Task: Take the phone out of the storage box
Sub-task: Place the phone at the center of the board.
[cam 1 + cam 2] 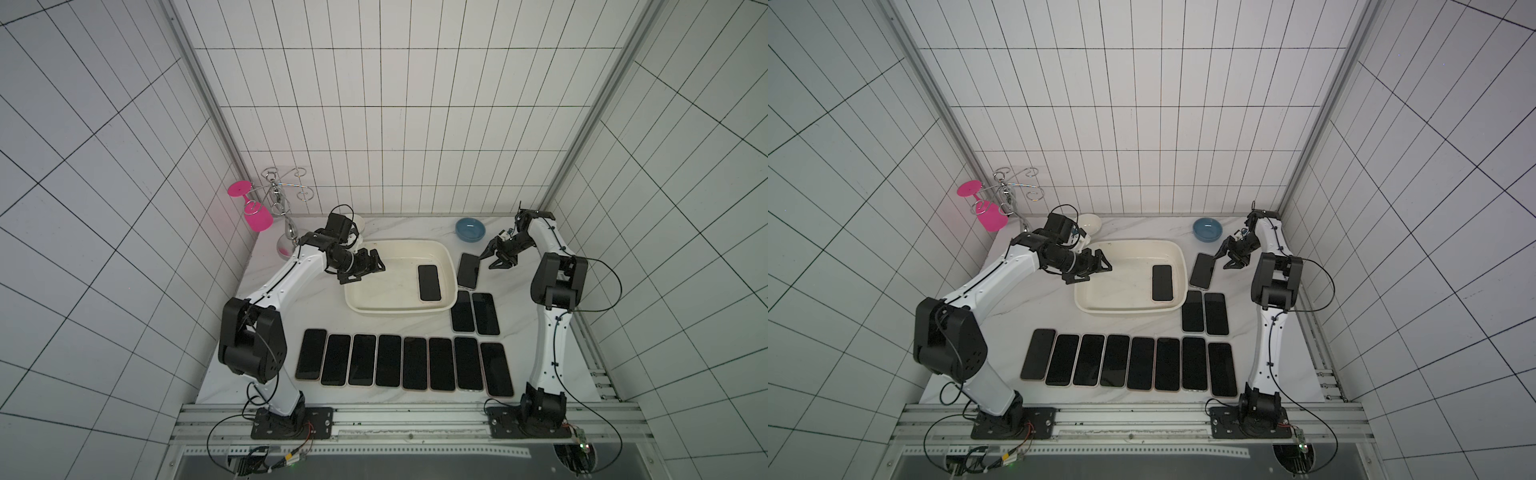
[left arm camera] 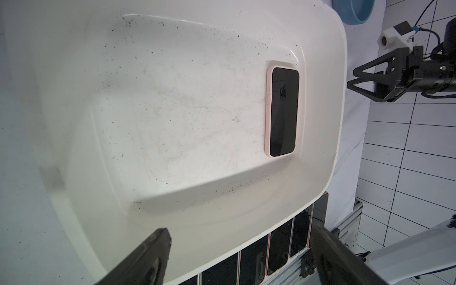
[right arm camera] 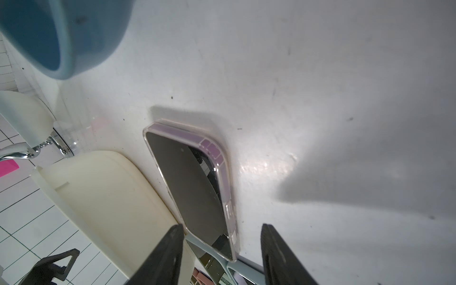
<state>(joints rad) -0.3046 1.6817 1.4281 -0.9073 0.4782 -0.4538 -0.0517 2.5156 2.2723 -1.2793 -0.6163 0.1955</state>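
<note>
Not yet lifted, the pink-cased black-screened phone (image 1: 429, 282) lies flat by the right wall of the shallow cream-white plastic storage box (image 1: 386, 291), left jaws spread wide above the bare box floor to its left, seemingly to reach the phone, right jaws parted, empty, over a clear-cased phone (image 1: 468, 270) on the tabletop (image 1: 316, 316) outside.

Scuffed cream plastic storage box (image 2: 172, 103); glossy black phone (image 2: 283, 113); chrome rack (image 1: 276, 197)

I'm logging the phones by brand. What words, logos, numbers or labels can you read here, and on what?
None readable in any view.
The phone in the storage box: dark screen, pink case, no lettering visible.
The row of phones: dark screens, nothing legible.
</note>
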